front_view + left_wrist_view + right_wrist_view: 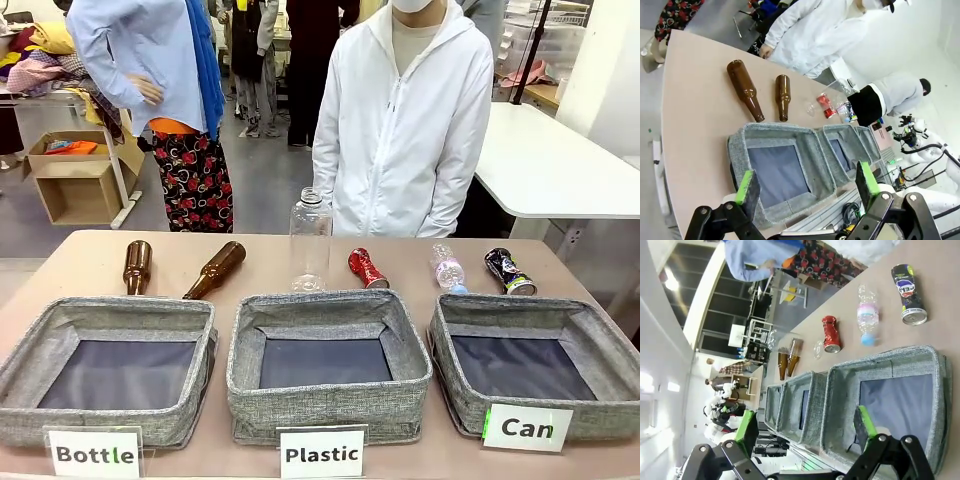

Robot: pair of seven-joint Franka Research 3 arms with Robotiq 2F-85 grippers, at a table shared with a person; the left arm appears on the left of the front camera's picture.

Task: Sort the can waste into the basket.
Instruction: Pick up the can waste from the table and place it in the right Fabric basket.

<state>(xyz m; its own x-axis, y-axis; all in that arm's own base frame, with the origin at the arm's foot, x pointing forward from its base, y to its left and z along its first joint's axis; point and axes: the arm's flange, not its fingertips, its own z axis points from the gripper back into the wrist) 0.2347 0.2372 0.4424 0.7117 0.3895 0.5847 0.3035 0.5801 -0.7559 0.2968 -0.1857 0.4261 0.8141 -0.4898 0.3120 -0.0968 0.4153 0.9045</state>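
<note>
A dented red can point(366, 267) point(830, 333) point(824, 102) lies on the table behind the middle basket. A black can with colourful print point(509, 271) point(907, 287) lies at the far right, just behind the grey basket point(600, 335) point(840, 390) carded "Can", which holds nothing. My left gripper point(807, 185) hangs open near the "Bottle" basket point(740, 150), nothing between its fingers. Open too, my right gripper point(807, 429) hovers near the "Can" basket, well short of both cans.
Baskets labelled "Bottle" point(30, 345) and "Plastic" point(245, 330) sit in a row at the front. Behind the three baskets lie two brown glass bottles point(137, 266) point(215, 269), an upright clear bottle point(310, 240) and a small plastic bottle point(448, 268). A person in white point(405, 120) stands at the far side.
</note>
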